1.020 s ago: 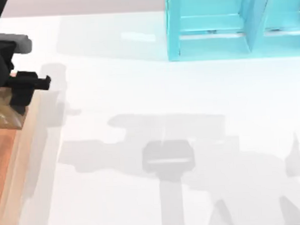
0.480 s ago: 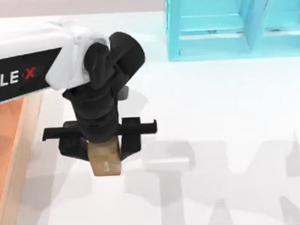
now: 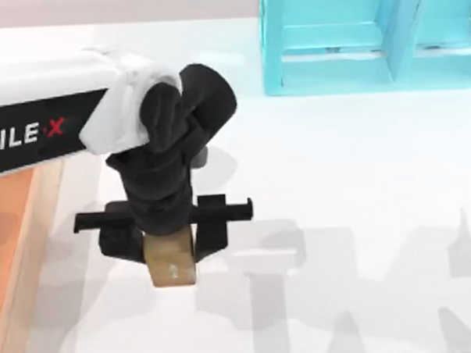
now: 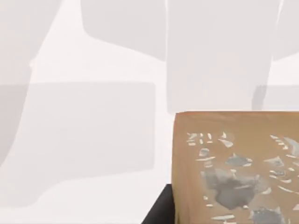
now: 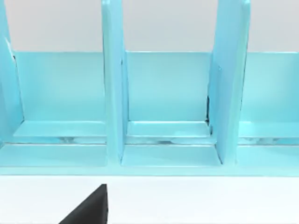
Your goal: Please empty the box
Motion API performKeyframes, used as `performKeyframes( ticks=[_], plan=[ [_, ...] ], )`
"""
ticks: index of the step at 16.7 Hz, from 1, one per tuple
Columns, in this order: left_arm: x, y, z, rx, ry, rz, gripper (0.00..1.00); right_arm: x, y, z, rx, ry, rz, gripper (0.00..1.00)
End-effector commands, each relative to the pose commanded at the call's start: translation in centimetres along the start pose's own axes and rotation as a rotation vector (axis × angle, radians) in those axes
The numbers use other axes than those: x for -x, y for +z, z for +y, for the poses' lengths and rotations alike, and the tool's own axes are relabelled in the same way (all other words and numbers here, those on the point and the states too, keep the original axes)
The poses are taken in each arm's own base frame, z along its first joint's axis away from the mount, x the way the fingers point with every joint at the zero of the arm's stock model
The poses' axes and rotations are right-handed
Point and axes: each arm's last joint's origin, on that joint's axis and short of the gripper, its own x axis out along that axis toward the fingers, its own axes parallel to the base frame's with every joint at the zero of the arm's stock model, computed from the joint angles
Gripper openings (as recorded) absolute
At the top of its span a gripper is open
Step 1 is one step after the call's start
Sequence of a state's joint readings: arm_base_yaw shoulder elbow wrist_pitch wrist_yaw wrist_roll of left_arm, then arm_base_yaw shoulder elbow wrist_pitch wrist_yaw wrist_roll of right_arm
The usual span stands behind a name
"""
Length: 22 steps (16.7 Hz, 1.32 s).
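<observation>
A turquoise shelf unit point(image 5: 163, 107) stands on the white table point(image 5: 196, 200) — upright dividers, open compartments — with a black finger point(image 5: 88, 210) nearby.

turquoise shelf unit point(image 3: 370, 38), white table point(image 3: 361, 187)

The large shallow open-topped wooden tray point(image 3: 23, 233) lies at the left edge of the white table point(image 3: 361, 187). Just right of its rim, the left gripper point(image 3: 169, 242) hangs over the table, clamped on a small tan-gold cube point(image 3: 171, 261). The turquoise shelf unit point(image 3: 370, 38) stands at the far edge, toward the right corner.
</observation>
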State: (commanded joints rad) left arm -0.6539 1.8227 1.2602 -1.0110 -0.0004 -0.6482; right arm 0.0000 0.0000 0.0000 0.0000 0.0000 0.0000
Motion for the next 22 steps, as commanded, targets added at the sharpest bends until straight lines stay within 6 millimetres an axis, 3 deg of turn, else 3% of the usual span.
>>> performKeyframes(
  ticks=[5, 9, 22],
  plan=[
    [-3.6, -0.1, -0.1, -0.004, -0.005, -0.008, 0.00, 0.0, 0.0, 0.0, 0.000, 0.000, 0.000, 1.00],
    [-4.0, -0.1, -0.1, -0.004, -0.002, -0.004, 0.00, 0.0, 0.0, 0.0, 0.000, 0.000, 0.000, 1.00],
    [-4.0, -0.1, -0.1, -0.004, -0.002, -0.004, 0.98, 0.0, 0.0, 0.0, 0.000, 0.000, 0.000, 1.00]
  ],
)
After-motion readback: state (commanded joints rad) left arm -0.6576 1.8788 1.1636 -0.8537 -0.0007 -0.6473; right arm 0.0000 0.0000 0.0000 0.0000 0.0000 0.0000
